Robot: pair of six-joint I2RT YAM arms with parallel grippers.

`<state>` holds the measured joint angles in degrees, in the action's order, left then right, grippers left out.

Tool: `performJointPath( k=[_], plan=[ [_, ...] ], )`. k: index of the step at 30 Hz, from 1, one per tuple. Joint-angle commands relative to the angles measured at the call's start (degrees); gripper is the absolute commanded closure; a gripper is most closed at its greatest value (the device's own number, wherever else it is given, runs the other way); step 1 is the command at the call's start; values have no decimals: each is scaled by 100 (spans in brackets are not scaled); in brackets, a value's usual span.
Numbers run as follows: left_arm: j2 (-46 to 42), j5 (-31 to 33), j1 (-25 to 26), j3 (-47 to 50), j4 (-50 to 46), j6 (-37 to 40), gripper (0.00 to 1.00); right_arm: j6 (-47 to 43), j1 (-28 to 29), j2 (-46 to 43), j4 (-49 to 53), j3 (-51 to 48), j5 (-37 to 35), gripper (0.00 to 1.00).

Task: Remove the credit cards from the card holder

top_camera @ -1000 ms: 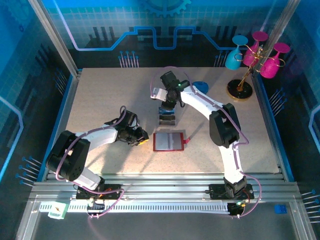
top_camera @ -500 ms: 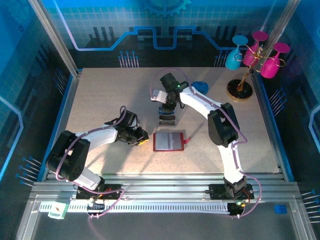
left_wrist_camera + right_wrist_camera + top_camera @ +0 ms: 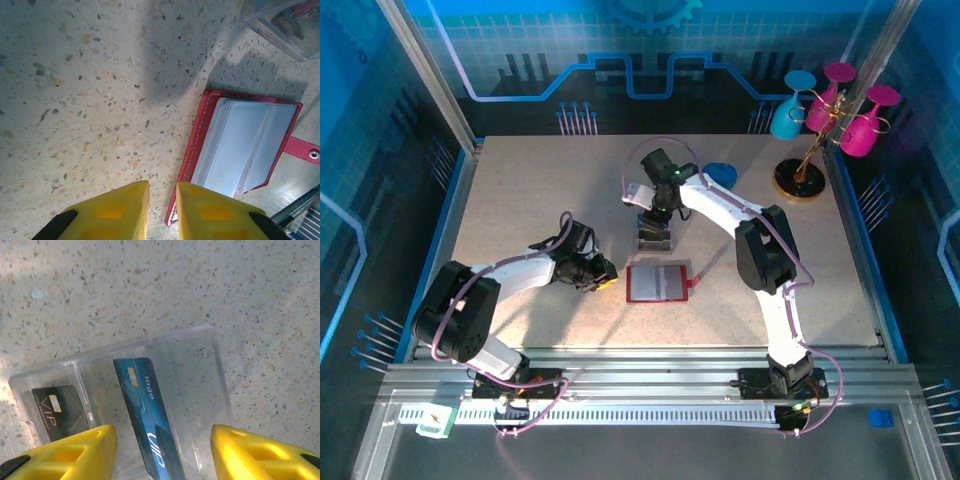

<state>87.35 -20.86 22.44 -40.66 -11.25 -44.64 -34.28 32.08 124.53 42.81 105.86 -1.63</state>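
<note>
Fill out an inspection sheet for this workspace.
Surface: speckled table, no spills seen.
Job's things: red wallet lies open, no card showing in its pockets; blue card and dark card sit in separate compartments of the clear tray.
Clutter: blue disc; stand of coloured glasses at the far right corner.
Grippers: left gripper narrowly open, empty, beside the wallet; right gripper open over the tray, touching neither card.
Cables: purple cables loop along both arms.
Surroundings: blue walls, metal frame.
</note>
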Motion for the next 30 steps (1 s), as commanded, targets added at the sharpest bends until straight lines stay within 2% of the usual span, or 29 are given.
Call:
performJointPath(
  k=[1,6,10,13,17,19,24,30],
  plan=[
    [-98,-103,-38,67,46,26,78,1504,-126,-417,-44,221,371,48],
    [-38,-159,-38,44,105,16,78,3676,-203,-537,-593,-36,349,55],
    [-72,-148,-38,31,37,55,78,4998,-305,-343,-380,215,432,61],
    [-119,-137,-38,51,18,59,78,5283,-316,-347,-740,-1,680,66],
    [-123,-137,-38,76,31,55,78,5634,-351,-154,-775,104,817,83],
    [-121,-142,-38,95,59,41,78,5719,-355,-55,-763,145,846,88],
    [-122,-137,-38,107,69,35,78,5757,-344,9,-756,32,848,94],
    [-68,-163,-38,113,103,43,79,5790,-338,18,-825,-217,912,96]
  ],
)
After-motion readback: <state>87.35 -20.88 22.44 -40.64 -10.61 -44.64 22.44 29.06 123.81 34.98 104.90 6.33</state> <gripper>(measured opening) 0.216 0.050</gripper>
